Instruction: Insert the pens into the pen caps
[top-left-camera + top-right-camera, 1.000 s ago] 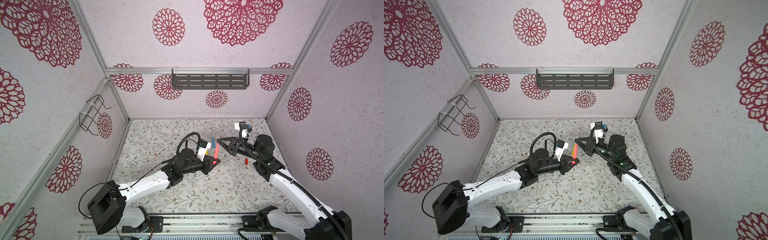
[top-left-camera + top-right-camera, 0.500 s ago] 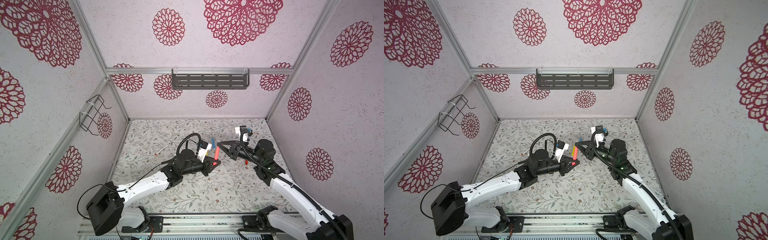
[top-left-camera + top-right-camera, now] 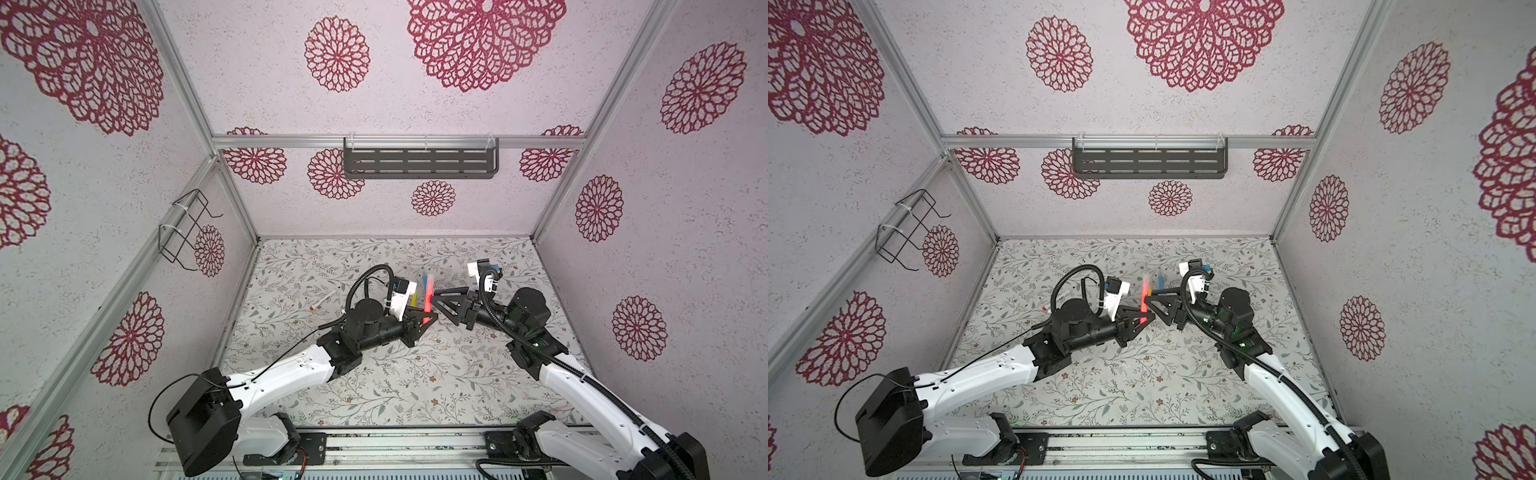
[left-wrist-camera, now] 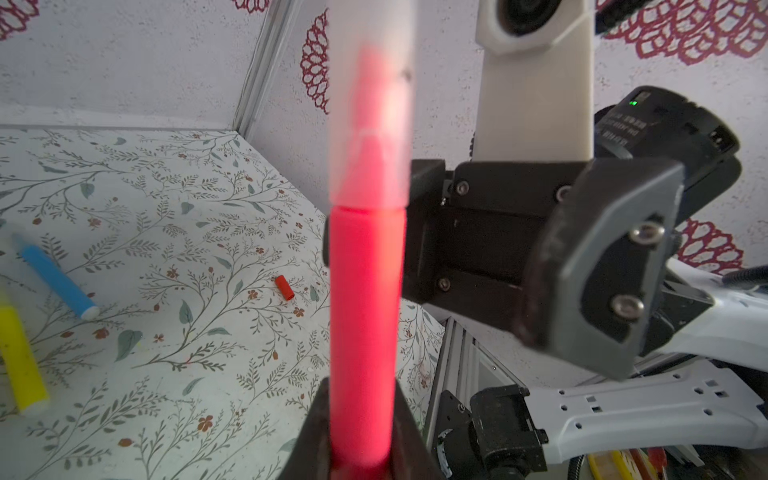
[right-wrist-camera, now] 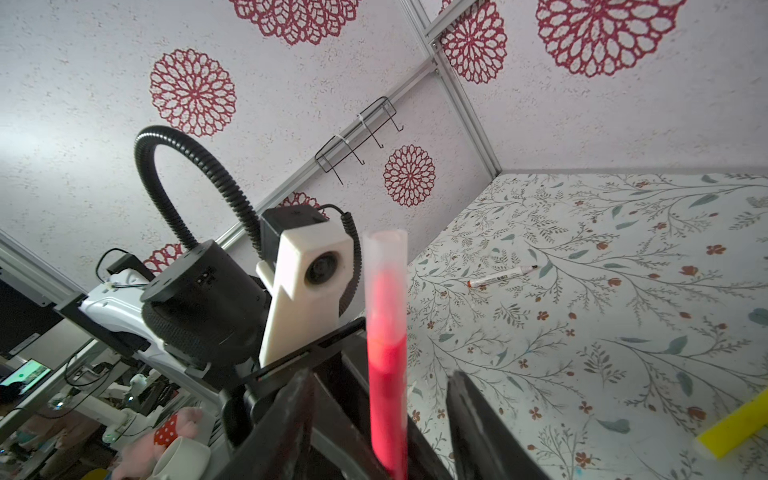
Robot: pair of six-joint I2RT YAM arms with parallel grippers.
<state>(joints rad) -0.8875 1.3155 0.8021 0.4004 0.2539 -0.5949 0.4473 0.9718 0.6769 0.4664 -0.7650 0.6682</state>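
The left tool [image 4: 360, 419] was clamped on the pink-red pen [image 4: 365, 316], holding it upright above the tabletop [image 4: 208, 249] with a pale cap [image 4: 370, 104] seated over its upper end, so that pen looked done; the right tool [image 5: 380, 376] stood with jaws apart either side of it, gripping nothing. The red cap [image 4: 284, 287] lay loose and the white pen [image 5: 503, 275] well apart, apparently uncapped; whether the blue pen [image 4: 56, 280] and yellow pen [image 4: 18, 357] were capped I could not tell.

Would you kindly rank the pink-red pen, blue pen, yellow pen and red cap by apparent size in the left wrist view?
1. pink-red pen, largest, though nearest the camera.
2. blue pen and yellow pen: alike, yellow partly cropped.
3. red cap, smallest.
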